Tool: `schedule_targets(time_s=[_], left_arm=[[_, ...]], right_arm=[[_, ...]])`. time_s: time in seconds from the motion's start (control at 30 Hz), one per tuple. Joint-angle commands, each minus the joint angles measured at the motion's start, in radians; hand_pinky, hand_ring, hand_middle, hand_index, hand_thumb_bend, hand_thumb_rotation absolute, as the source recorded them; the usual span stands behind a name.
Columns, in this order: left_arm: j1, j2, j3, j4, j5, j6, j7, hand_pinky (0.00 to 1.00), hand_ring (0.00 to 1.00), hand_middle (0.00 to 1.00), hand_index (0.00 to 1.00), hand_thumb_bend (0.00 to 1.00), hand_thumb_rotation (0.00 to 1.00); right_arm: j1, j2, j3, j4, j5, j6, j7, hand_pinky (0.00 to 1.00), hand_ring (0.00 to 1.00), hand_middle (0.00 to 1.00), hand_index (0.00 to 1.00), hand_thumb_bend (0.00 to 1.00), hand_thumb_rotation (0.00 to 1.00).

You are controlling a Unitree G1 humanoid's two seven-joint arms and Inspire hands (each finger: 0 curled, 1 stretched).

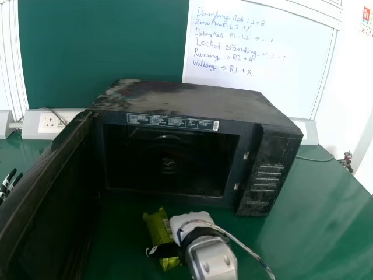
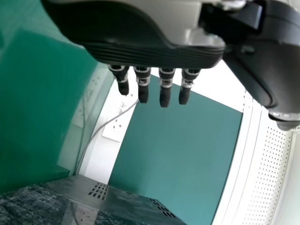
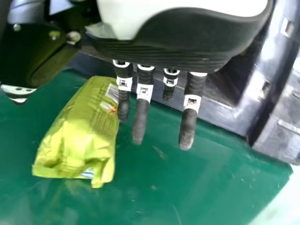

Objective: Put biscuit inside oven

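Spanning yellow-green plastic biscuit pkt (image 3: 80, 131), just in front of boxy black oven (image 1: 192, 104), w/ open black-white R hand (image 3: 183, 40), prob. to pinch it; having open grey-black L hand (image 2: 140, 35) left of oven, prob. clear.

The biscuit (image 1: 157, 227) lies on the table (image 1: 317, 204), before the oven (image 1: 198, 102).

A glossy green desk (image 1: 315, 233) is seen. On it, a black oven (image 1: 198, 96) is set, its open door (image 1: 44, 198) swung out at the left. On the near side of the oven, a yellow-green biscuit packet (image 1: 156, 227) is laid. To the oven's right, a thin cable (image 1: 316, 160) is stretched along the desk.
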Motion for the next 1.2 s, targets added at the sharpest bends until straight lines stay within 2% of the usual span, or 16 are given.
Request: schedule_targets(time_s=[0.0, 0.17, 0.3, 0.37, 0.5, 0.63, 0.77, 0.87, 0.93, 0.97, 1.07, 1.1, 1.17], left_arm=[[-0.005, 0.005, 0.0, 0.004, 0.005, -0.011, -0.005, 0.79, 0.84, 0.85, 0.9, 0.89, 0.76], [-0.005, 0.005, 0.001, 0.004, 0.003, -0.012, -0.006, 0.79, 0.84, 0.85, 0.9, 0.88, 0.76], [-0.005, 0.003, 0.0, 0.001, 0.001, -0.011, -0.004, 0.79, 0.84, 0.86, 0.9, 0.88, 0.76], [-0.005, 0.003, -0.001, -0.002, 0.002, -0.008, 0.0, 0.79, 0.84, 0.86, 0.9, 0.88, 0.76], [-0.005, 0.003, -0.001, -0.003, 0.005, -0.007, 0.005, 0.78, 0.84, 0.85, 0.9, 0.89, 0.76], [-0.008, 0.004, 0.0, 0.005, 0.0, -0.013, -0.005, 0.79, 0.84, 0.86, 0.9, 0.89, 0.76], [-0.005, 0.004, 0.001, 0.001, -0.001, -0.007, -0.001, 0.79, 0.85, 0.86, 0.9, 0.9, 0.75], [-0.003, 0.004, 0.001, -0.001, 0.002, -0.01, 0.0, 0.79, 0.84, 0.86, 0.9, 0.9, 0.76], [-0.003, 0.004, 0.001, -0.001, 0.004, -0.012, -0.001, 0.79, 0.84, 0.86, 0.9, 0.9, 0.76], [-0.003, 0.004, 0.001, 0.0, 0.003, -0.012, -0.003, 0.79, 0.85, 0.86, 0.9, 0.89, 0.76], [-0.002, 0.007, 0.0, -0.001, 0.003, -0.009, -0.004, 0.79, 0.85, 0.86, 0.9, 0.89, 0.76], [-0.002, 0.007, 0.0, -0.001, 0.004, -0.009, -0.003, 0.79, 0.85, 0.86, 0.9, 0.89, 0.77], [-0.002, 0.006, 0.0, -0.002, 0.004, -0.007, -0.001, 0.79, 0.85, 0.86, 0.9, 0.9, 0.76]], right_arm=[[-0.011, 0.009, 0.011, 0.012, 0.0, -0.002, -0.01, 0.49, 0.59, 0.7, 0.84, 1.0, 0.96], [-0.006, 0.01, 0.024, 0.015, -0.005, 0.001, -0.003, 0.44, 0.53, 0.66, 0.85, 1.0, 0.89], [-0.012, 0.021, 0.021, 0.024, -0.007, 0.011, 0.021, 0.5, 0.63, 0.76, 0.85, 0.99, 0.79], [-0.018, 0.02, 0.024, 0.03, -0.014, 0.007, 0.031, 0.51, 0.64, 0.77, 0.86, 0.96, 0.74], [-0.015, 0.026, 0.031, 0.04, -0.035, 0.015, 0.02, 0.45, 0.56, 0.72, 0.84, 0.93, 0.67], [-0.004, 0.018, 0.032, 0.032, -0.018, 0.014, -0.018, 0.44, 0.55, 0.72, 0.8, 0.9, 0.61], [0.032, 0.02, 0.018, 0.005, 0.044, 0.034, -0.112, 0.38, 0.48, 0.66, 0.77, 0.89, 0.49], [0.06, 0.026, 0.005, -0.006, 0.085, 0.062, -0.176, 0.36, 0.45, 0.62, 0.78, 0.88, 0.41], [0.07, 0.024, 0.002, -0.007, 0.106, 0.075, -0.206, 0.36, 0.47, 0.63, 0.8, 0.86, 0.36], [0.076, 0.024, 0.002, -0.007, 0.112, 0.083, -0.224, 0.36, 0.47, 0.64, 0.81, 0.85, 0.34], [0.091, 0.017, 0.006, -0.006, 0.134, 0.098, -0.29, 0.33, 0.43, 0.59, 0.79, 0.72, 0.11], [0.095, 0.012, 0.007, -0.006, 0.144, 0.099, -0.309, 0.3, 0.4, 0.53, 0.79, 0.62, 0.04], [0.104, 0.007, 0.006, -0.007, 0.172, 0.102, -0.347, 0.29, 0.39, 0.5, 0.78, 0.57, 0.01]])
